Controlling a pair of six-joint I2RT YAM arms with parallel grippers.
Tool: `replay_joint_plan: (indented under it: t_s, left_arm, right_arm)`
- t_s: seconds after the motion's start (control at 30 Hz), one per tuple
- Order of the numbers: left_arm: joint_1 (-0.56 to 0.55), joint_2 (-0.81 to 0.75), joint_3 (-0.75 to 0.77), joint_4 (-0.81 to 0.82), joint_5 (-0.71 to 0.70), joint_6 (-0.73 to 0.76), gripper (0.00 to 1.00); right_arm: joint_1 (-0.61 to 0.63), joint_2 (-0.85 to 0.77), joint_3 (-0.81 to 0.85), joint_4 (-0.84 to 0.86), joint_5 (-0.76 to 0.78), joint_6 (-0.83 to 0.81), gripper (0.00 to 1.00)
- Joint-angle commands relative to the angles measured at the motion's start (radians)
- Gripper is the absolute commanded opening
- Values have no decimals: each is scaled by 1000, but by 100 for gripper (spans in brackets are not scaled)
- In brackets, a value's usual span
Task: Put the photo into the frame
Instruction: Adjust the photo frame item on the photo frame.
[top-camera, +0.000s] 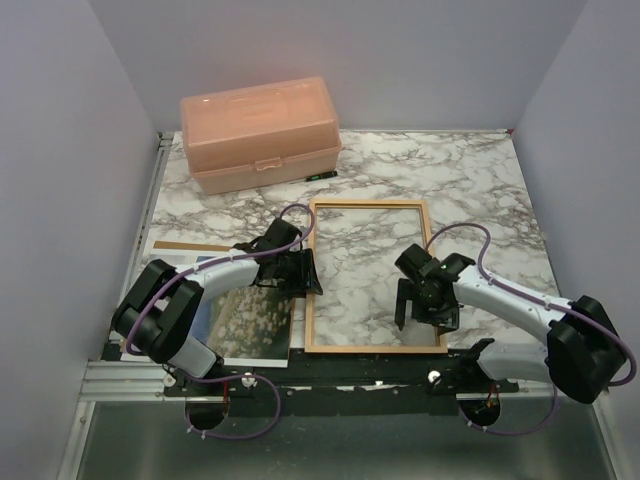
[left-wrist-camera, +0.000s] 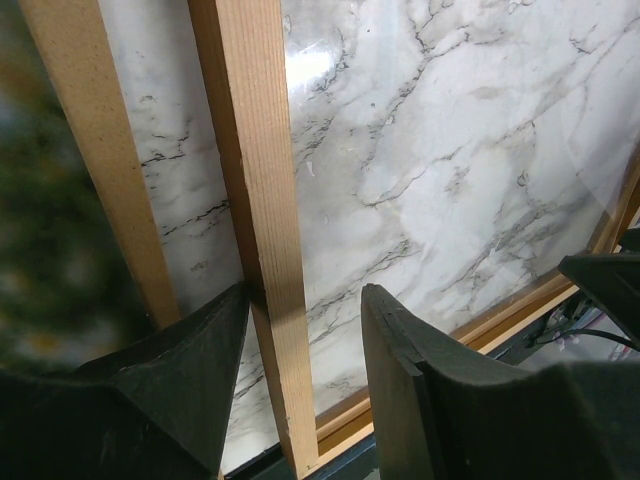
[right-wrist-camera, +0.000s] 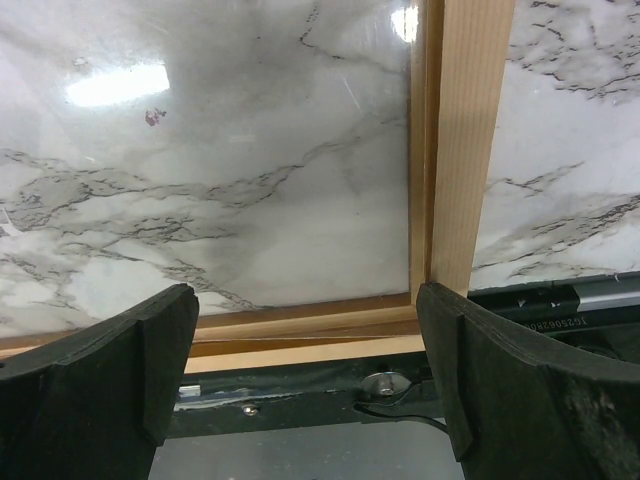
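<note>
frame (top-camera: 367, 204) flat on marble table (top-camera: 480, 180), pale walls (top-camera: 400, 60); left jaws half-open, right jaws wide.

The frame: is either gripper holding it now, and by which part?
Nothing is held. The left gripper straddles the frame's left rail, jaws not closed on it; the right gripper hangs open over its near right corner.

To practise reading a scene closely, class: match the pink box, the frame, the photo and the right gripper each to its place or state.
Things:
1 pink box
2 frame
3 photo
4 right gripper

Places or states:
A flat in the middle of the table
B far left corner
C jaws wide open above the frame's near right corner
D near left, beside the frame

Pairs: 1-B; 2-A; 3-D; 4-C
</note>
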Motion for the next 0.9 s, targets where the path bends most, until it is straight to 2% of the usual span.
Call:
replay_joint_plan:
  t_s: [0.0,0.37,0.5,0.7,0.87]
  left_arm:
    - [-9,40,-16,-44,-32,22,52]
    - [-9,43,-14,-58,-41,26,52]
    - [-9,41,-14,-65,-46,30,52]
    - [-10,42,-12,-66,-47,30,52]
    - [-9,36,-15,-72,-52,34,52]
  right_arm:
    - [11,35,-24,76,12,24,99]
    - [15,78,-47,253,-73,31,100]
    - [15,47,-43,325,-155,42,100]
    - [15,-16,-14,409,-198,70,100]
    - [15,-29,56,380,-136,59,100]
